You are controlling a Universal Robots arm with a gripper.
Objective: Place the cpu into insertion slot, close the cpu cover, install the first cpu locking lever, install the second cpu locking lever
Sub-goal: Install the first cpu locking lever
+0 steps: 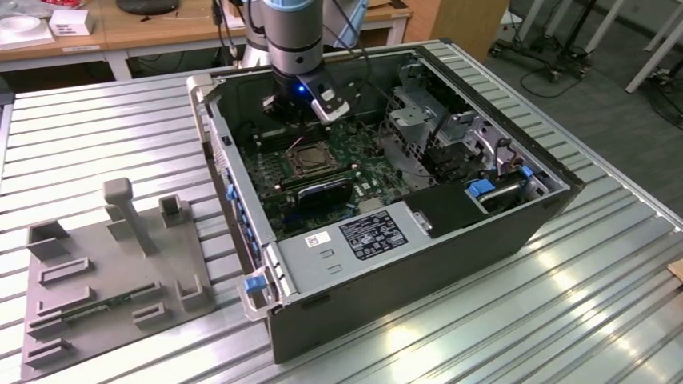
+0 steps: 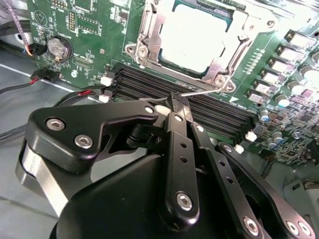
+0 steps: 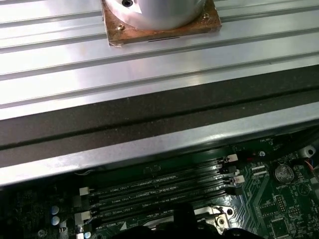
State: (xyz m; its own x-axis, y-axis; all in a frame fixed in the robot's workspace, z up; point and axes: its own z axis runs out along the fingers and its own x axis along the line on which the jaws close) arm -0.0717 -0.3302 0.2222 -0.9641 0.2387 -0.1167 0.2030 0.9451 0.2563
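Hovering end effector [image 2: 177, 102] beside cpu cover [image 2: 148, 34] edge.

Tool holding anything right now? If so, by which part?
In the second wrist view the tool looks shut on nothing, its tips just at the free end of the thin silvery locking lever beside the cpu cover.

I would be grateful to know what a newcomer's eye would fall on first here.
The open computer case on the ribbed table stands out in the exterior view, with the robot arm reaching into it. In the second wrist view, the pale cpu sits framed by the cpu cover, and the gripper, shut, meets a thin lever beside it.
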